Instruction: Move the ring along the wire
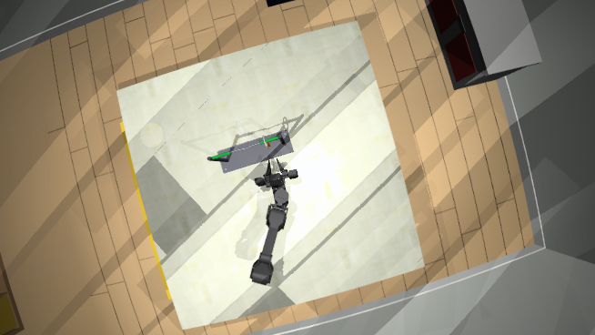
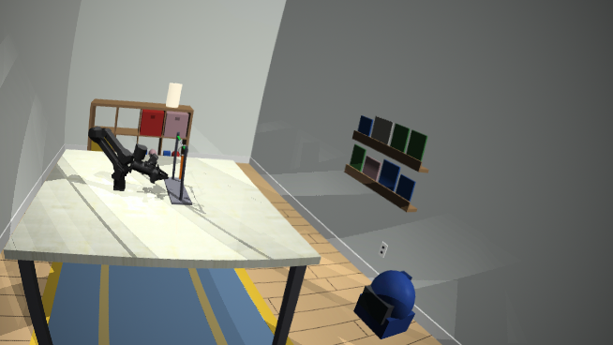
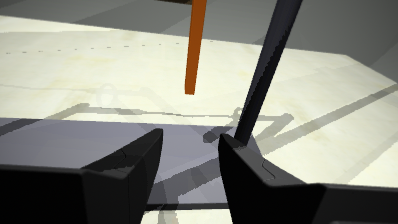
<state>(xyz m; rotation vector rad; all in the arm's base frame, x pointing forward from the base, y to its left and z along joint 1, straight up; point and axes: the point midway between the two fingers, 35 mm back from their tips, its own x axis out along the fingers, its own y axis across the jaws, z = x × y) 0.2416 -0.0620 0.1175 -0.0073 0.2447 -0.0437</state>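
The orange handle (image 1: 268, 145) (image 2: 182, 167) (image 3: 196, 50) hangs down from the ring (image 1: 265, 142), which is on the right green part (image 1: 273, 139) of the wire in the top view, beside the right post (image 1: 284, 137) (image 2: 183, 175) (image 3: 267, 70). The other green part (image 1: 221, 156) is at the left post (image 1: 219, 159). The thin grey wire (image 1: 246, 147) runs between them. My gripper (image 1: 274, 159) (image 2: 167, 177) (image 3: 191, 138) is partly open with nothing between its fingers. It is in front of the stand, low, with its tips below the handle's lower end in the wrist view.
The posts stand on a grey base plate (image 1: 246, 160) (image 2: 182, 202) (image 3: 40, 145), which lies on the pale table (image 1: 318, 73) (image 2: 141, 225) (image 3: 60, 60). In the wrist view the right post rises just beyond the right fingertip. Shadows of the stand fall on the table behind it.
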